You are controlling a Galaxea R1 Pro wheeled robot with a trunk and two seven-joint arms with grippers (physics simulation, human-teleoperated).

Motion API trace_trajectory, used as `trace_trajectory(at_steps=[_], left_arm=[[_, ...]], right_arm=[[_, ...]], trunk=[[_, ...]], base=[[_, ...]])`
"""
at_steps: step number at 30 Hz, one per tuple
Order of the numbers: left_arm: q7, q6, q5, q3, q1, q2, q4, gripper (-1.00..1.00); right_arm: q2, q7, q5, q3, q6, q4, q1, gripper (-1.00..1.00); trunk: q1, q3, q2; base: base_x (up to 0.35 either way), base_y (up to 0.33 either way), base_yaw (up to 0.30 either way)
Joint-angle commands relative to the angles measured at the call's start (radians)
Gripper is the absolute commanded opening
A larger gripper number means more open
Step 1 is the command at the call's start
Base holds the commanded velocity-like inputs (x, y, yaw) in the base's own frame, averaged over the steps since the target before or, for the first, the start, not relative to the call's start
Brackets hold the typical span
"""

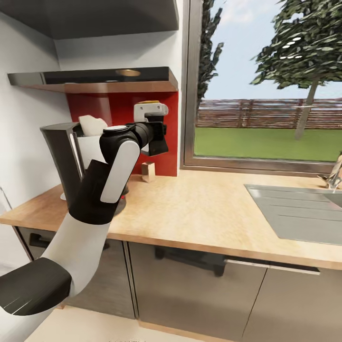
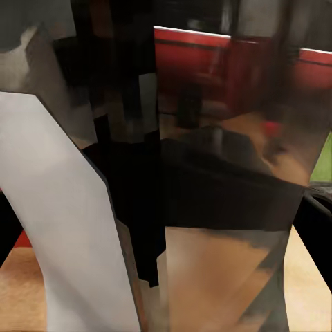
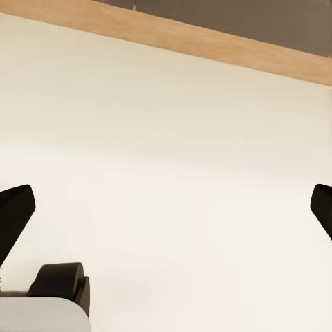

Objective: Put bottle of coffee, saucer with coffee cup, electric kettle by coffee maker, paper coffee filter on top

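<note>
At the counter's left end stands the tall dark body of the coffee maker. Right behind it is a white appliance body [image 1: 89, 145], and crumpled white paper [image 1: 92, 124] sits on top of it. My left arm reaches over them toward the red back wall. Its black gripper [image 1: 158, 137] hangs above the counter under a white part with a yellow top [image 1: 151, 109]. The left wrist view sits very close to a shiny dark metal surface [image 2: 221, 173] that mirrors the red wall. My right gripper [image 3: 166, 207] hangs open over pale floor, its fingertips [image 3: 14, 211] far apart.
A small wooden block [image 1: 148, 171] stands on the wooden countertop [image 1: 199, 209] by the red wall. A dark shelf [image 1: 95, 78] hangs above, with a round shape on it. A steel sink [image 1: 299, 209] is set in at the right. Drawers run below.
</note>
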Motion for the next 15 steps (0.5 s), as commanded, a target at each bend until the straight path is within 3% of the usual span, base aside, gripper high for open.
trace_trajectory(at_steps=[1, 11, 15], left_arm=[[0.011, 0.002, 0.009, -0.001, -0.001, 0.000, 0.000, -1.00], [0.011, 0.002, 0.009, -0.001, -0.001, 0.000, 0.000, -1.00], [0.011, 0.002, 0.009, -0.001, -0.001, 0.000, 0.000, -1.00]], right_arm=[[-0.001, 0.002, -0.007, 0.007, -0.004, 0.001, 0.000, 1.00], [-0.001, 0.001, -0.007, 0.007, -0.005, 0.001, 0.000, 1.00], [-0.001, 0.001, -0.007, 0.007, -0.003, 0.001, 0.000, 1.00]], trunk=[[0.000, -0.001, -0.001], [0.000, -0.001, -0.001], [0.000, -0.001, -0.001]], base=[[0.000, -0.011, 0.246], [0.000, -0.004, 0.262], [0.043, -0.119, 0.138]])
